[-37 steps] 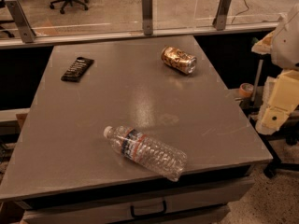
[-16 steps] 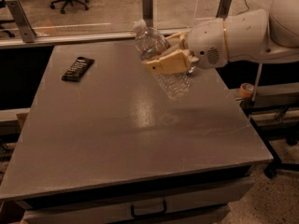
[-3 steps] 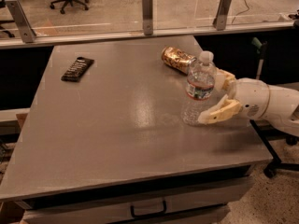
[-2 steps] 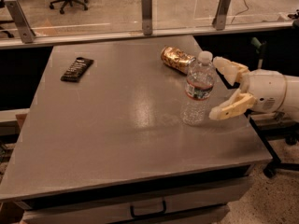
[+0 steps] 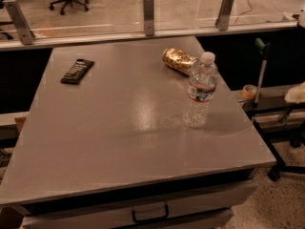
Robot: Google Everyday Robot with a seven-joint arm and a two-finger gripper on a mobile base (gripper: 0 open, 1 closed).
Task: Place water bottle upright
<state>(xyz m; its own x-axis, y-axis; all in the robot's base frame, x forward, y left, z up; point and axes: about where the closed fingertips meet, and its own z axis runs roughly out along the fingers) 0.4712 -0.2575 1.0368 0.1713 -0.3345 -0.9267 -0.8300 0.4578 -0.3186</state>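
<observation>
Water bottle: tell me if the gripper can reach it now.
Probably yes. The upright water bottle stands near the table's right edge, the gold can behind it; the gripper sits past that edge at the view's right border. Only a thin pole beside the table is near the path.

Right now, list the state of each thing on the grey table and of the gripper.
Clear ribbed plastic water bottle with white cap: upright, capped, standing free.
Gold metal can: lying on its side, behind the bottle.
Flat black rectangular object: lying flat, far left.
Gripper: right edge of view, apart from the bottle.
</observation>
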